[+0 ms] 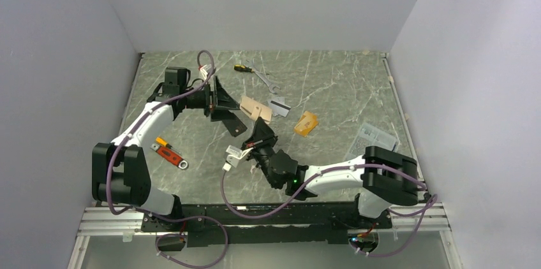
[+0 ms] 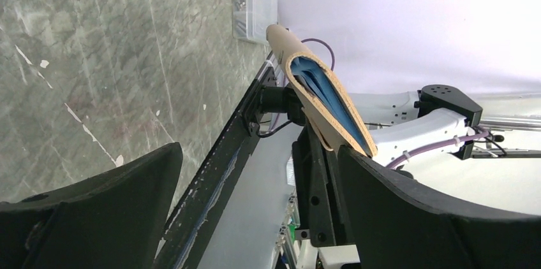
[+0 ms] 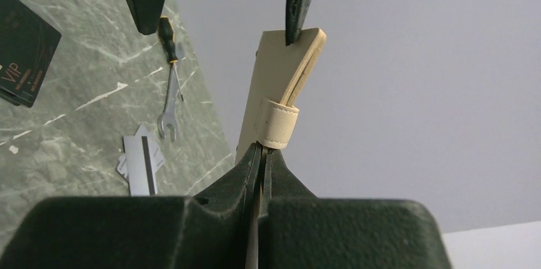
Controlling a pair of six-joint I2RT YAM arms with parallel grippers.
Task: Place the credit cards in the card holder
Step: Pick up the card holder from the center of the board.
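We see a grey-green marbled tabletop (image 1: 344, 90) walled in by plain pale panels (image 1: 268, 1). The small tan leather-like folding card holder (image 1: 255, 108) stands on edge above it, its lower edge pinched in the closed right gripper (image 3: 260, 149); the left gripper (image 1: 229, 109), just beside the holder, gapes wide and holds nothing. The black card (image 3: 22, 49) is partly hidden under the left gripper. Silver-grey cards (image 1: 279, 106) lie just right of the holder, with the orange card (image 1: 306, 122) beyond them. A steel wrench (image 1: 268, 82) lies behind the holder, and a clear plastic box (image 1: 376, 135) sits well apart from it.
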